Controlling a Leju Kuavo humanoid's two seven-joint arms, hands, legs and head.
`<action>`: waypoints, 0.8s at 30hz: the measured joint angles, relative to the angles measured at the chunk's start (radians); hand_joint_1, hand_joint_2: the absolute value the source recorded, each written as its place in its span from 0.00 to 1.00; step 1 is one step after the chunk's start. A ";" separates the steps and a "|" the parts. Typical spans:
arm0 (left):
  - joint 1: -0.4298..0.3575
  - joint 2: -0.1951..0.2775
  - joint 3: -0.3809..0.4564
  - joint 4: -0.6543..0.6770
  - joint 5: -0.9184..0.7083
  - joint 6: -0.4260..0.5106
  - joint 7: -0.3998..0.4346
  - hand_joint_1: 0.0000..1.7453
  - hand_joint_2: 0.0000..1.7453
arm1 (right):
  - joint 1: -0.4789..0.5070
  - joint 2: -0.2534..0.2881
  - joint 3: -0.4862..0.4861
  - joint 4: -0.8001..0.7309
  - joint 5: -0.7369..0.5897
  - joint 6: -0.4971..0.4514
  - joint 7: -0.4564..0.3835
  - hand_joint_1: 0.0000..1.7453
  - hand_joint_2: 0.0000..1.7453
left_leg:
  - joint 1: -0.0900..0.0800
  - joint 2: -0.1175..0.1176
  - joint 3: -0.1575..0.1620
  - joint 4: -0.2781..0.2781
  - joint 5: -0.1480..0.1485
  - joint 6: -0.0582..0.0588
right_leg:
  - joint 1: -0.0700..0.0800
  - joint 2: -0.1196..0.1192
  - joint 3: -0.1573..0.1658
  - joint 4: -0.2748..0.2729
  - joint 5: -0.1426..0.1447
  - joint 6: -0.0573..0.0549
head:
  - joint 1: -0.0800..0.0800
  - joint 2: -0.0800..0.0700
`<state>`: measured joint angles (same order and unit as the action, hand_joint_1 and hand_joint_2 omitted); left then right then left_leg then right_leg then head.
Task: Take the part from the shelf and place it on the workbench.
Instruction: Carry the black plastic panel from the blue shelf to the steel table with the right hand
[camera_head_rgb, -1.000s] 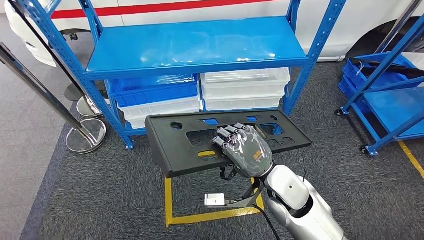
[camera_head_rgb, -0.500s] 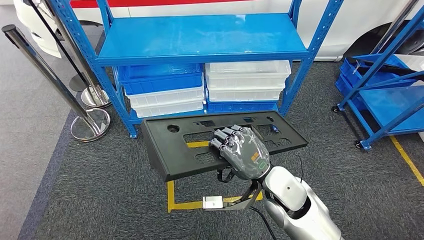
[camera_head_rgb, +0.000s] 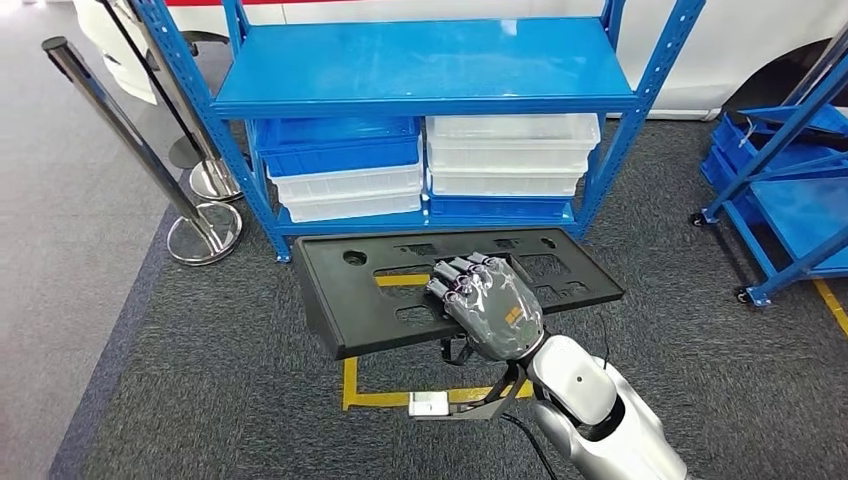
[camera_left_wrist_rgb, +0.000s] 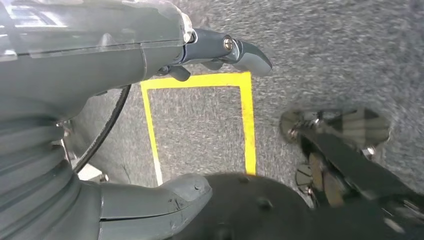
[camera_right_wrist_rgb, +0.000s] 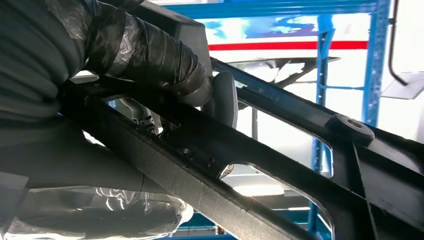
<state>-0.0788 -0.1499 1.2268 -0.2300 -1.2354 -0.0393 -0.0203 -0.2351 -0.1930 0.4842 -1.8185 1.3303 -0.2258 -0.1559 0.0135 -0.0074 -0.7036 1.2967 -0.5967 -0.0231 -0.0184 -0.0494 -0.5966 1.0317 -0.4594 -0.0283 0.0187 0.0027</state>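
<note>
The part is a long black plastic panel (camera_head_rgb: 345, 300) with several cut-outs. My right hand (camera_head_rgb: 490, 308) grips it near the middle of its near edge and holds it level above the carpet, in front of the blue shelf (camera_head_rgb: 430, 65). In the right wrist view the dark fingers (camera_right_wrist_rgb: 150, 57) wrap over a bar of the panel (camera_right_wrist_rgb: 285, 170). In its own wrist view my left hand (camera_left_wrist_rgb: 150, 50) hangs above the floor, thumb and fingers apart with nothing between them.
Blue and clear bins (camera_head_rgb: 510, 155) are stacked on the shelf's bottom level. Two chrome stanchions (camera_head_rgb: 205, 230) stand to the left. A second blue rack (camera_head_rgb: 790, 200) is at the right. A yellow square (camera_head_rgb: 400, 395) is marked on the dark carpet below the panel.
The whole view has shifted, so the camera has moved; the shelf now lies a little farther from the panel. My right hand keeps the same hold on the panel.
</note>
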 joint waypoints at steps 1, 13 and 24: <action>0.001 0.000 0.000 0.000 0.000 0.000 0.000 0.00 1.00 | 0.000 0.000 0.000 0.000 0.001 0.000 0.000 1.00 1.00 | 0.000 0.002 0.003 0.000 0.011 0.000 | 0.001 -0.009 0.000 0.001 0.000 0.000 | 0.000 0.000; -0.001 -0.001 0.000 0.000 -0.013 0.000 0.001 0.00 1.00 | 0.014 -0.002 0.002 0.000 0.018 -0.021 0.003 1.00 1.00 | -0.009 0.013 0.135 -0.302 0.153 0.063 | 0.001 0.019 -0.049 0.135 -0.093 0.045 | 0.001 0.000; -0.001 -0.001 0.000 0.000 -0.013 0.004 0.006 0.00 1.00 | 0.035 -0.007 0.001 -0.001 0.024 -0.035 0.002 1.00 1.00 | -0.007 -0.130 0.102 -0.273 0.159 0.034 | -0.003 0.105 0.014 0.015 -0.019 0.028 | 0.001 0.000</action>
<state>-0.0793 -0.1508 1.2264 -0.2301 -1.2482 -0.0348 -0.0138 -0.2002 -0.2001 0.4852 -1.8193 1.3543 -0.2606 -0.1539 0.0069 -0.1374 -0.6019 1.0236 -0.4378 0.0110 -0.0214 0.0553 -0.5824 1.0462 -0.4785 0.0001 0.0193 0.0027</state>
